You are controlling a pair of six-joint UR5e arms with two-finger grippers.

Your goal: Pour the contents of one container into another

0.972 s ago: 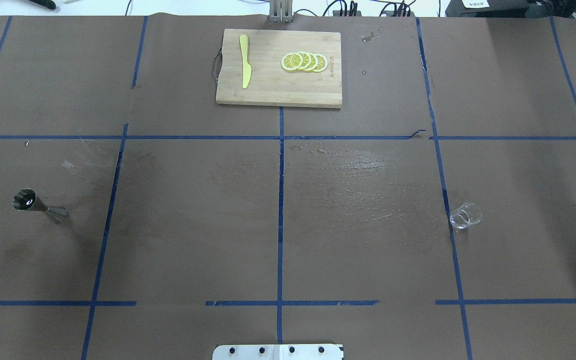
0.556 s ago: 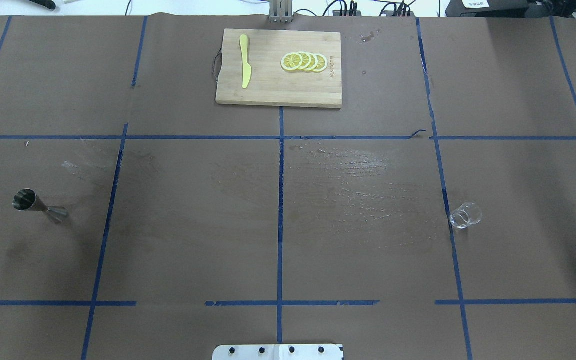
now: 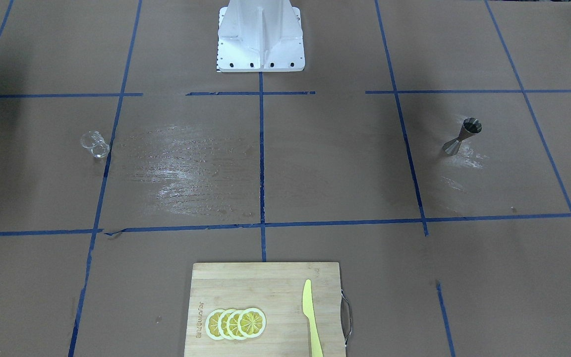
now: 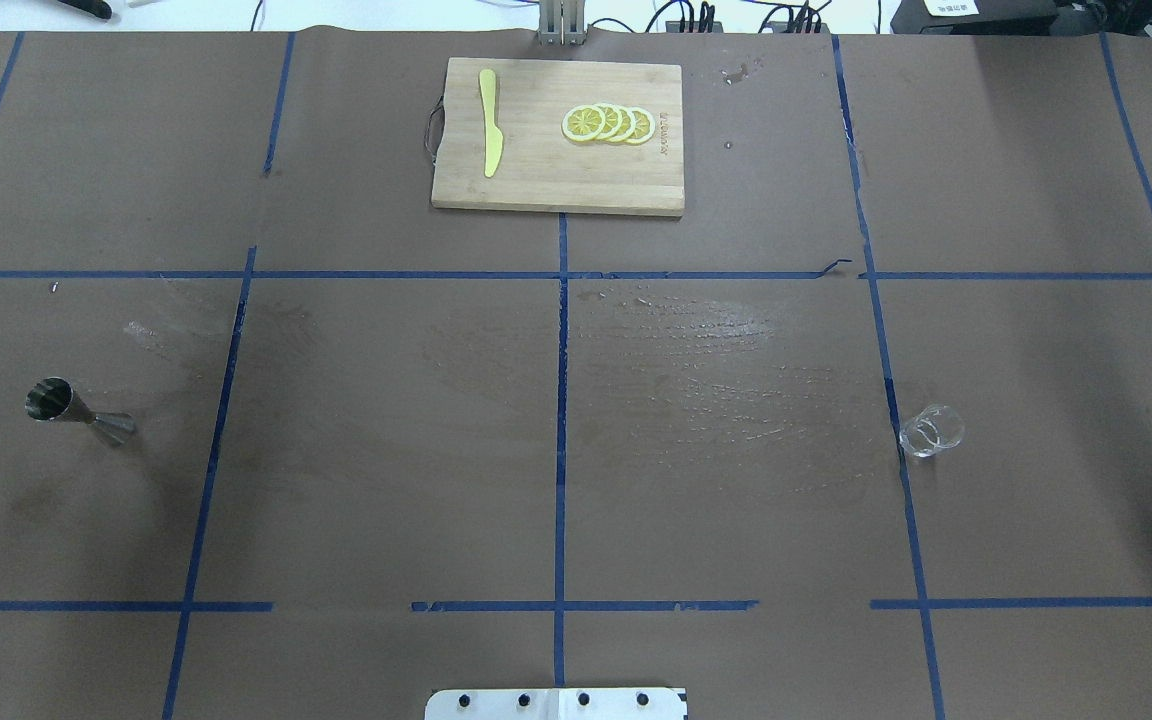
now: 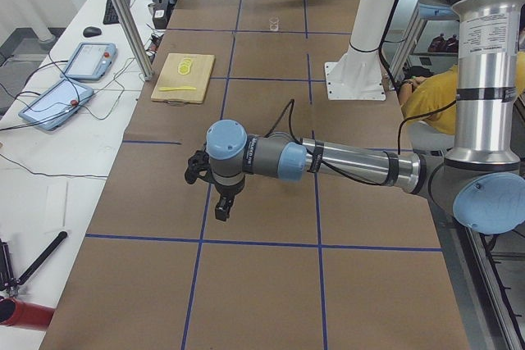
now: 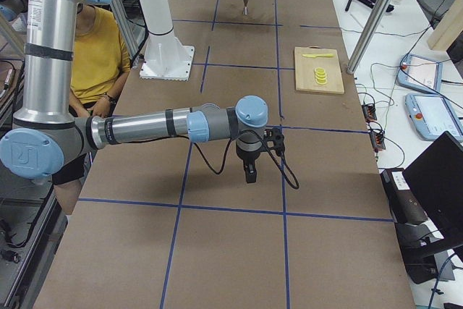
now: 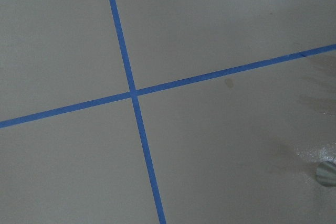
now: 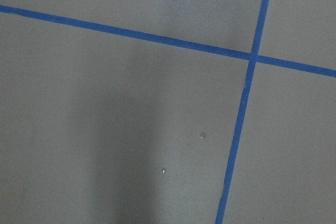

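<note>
The clear glass cup [image 4: 931, 431] stands upright beside a blue tape line on the robot's right; it also shows in the front view [image 3: 95, 144]. The steel jigger [image 4: 76, 408] stands upright far over on the robot's left, seen too in the front view [image 3: 461, 136]. Neither gripper appears in the overhead or front view. My left gripper [image 5: 220, 205] shows only in the left side view, hanging high over bare table. My right gripper [image 6: 250, 173] shows only in the right side view, likewise high over the table. I cannot tell whether either is open or shut. Both are far from the containers.
A wooden cutting board [image 4: 536, 180] at the table's far middle carries lemon slices [image 4: 608, 124] and a yellow knife [image 4: 489, 122]. Wet streaks [image 4: 726, 370] mark the brown paper between the containers. The robot's base plate [image 4: 556, 704] is at the near edge.
</note>
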